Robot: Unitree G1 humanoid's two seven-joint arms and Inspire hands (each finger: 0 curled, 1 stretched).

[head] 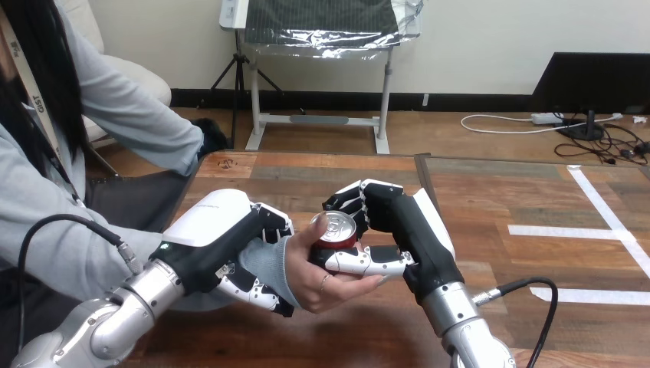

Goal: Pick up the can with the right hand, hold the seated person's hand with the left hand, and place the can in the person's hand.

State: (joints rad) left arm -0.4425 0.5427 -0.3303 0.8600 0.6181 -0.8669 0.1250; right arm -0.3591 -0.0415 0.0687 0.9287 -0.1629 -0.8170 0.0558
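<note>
A red can (336, 232) with a silver top stands upright over the table's middle. My right hand (405, 230) is shut on it, fingers curled round its far side and thumb across its front. The person's hand (316, 277) lies palm up under and around the can, thumb touching its left side. My left hand (218, 234) is curled round the person's wrist at the grey sleeve cuff, fingers over the top and thumb beneath.
The wooden table (498, 199) stretches right and back, with white tape strips (567, 230) on its right part. The person sits at the left, their arm reaching across the table's left edge.
</note>
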